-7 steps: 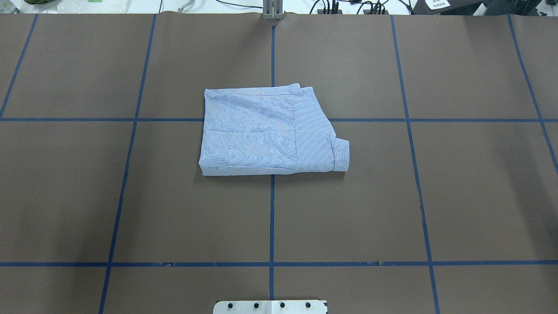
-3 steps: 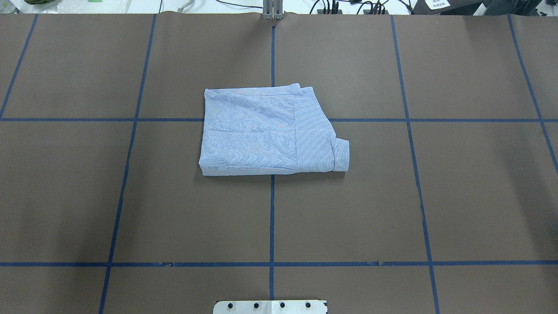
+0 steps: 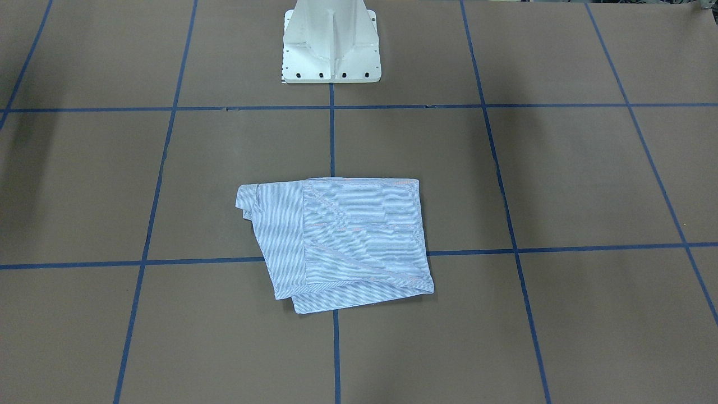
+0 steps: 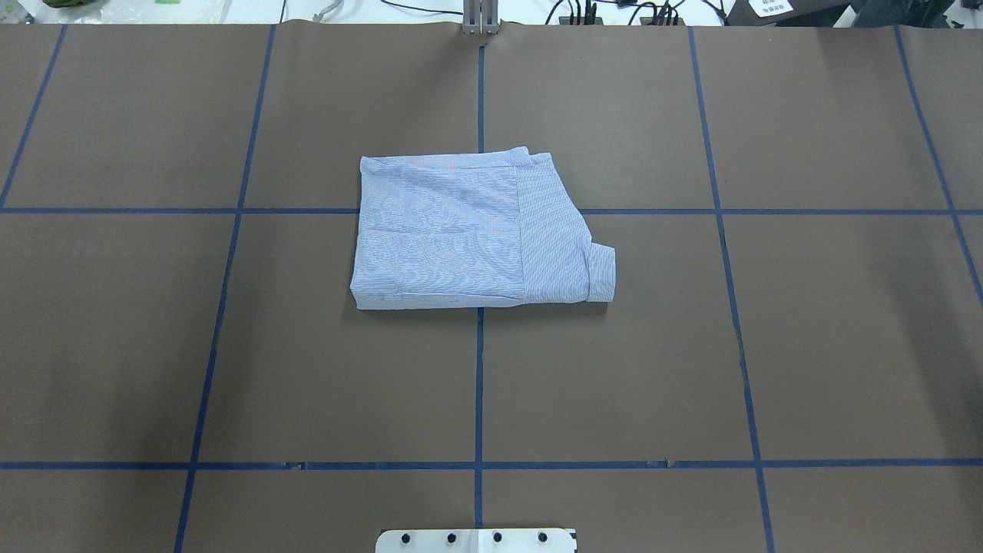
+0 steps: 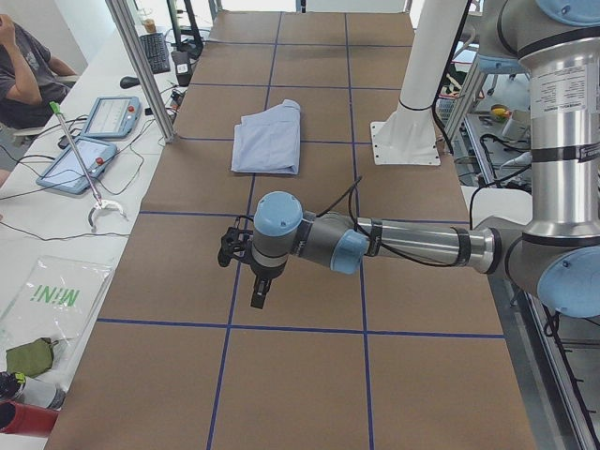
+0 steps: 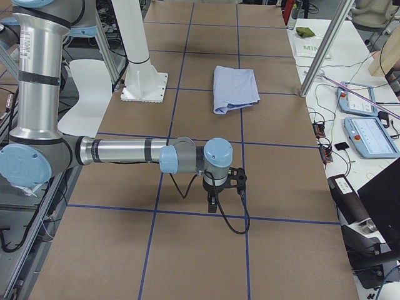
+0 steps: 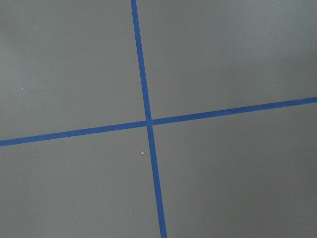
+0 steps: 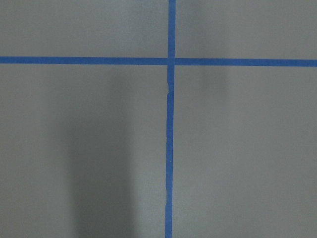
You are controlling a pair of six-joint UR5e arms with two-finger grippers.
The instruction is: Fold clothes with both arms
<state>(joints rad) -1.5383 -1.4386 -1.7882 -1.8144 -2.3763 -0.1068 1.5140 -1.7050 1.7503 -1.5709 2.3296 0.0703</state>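
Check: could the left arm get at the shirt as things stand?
Probably yes. The shirt lies folded in the open with nothing on or beside it, and the left arm hangs over bare table off to its side.

The shirt (image 4: 461, 230) lies centrally on the table (image 4: 768, 346), straight in front of the pedestal (image 4: 476, 540).

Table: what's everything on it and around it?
shirt: one, blue-and-white striped, folded, middle of table.
table: one, brown, with blue tape grid.
tablets: two, blue-edged, side desk.
bag: one, clear with green print, side desk.
person: one, dark top, beside side desk.
pedestal: one, white, robot's table edge.
left arm: one, grey with blue caps, low over table's left end.
right arm: one, same colours, low over right end.
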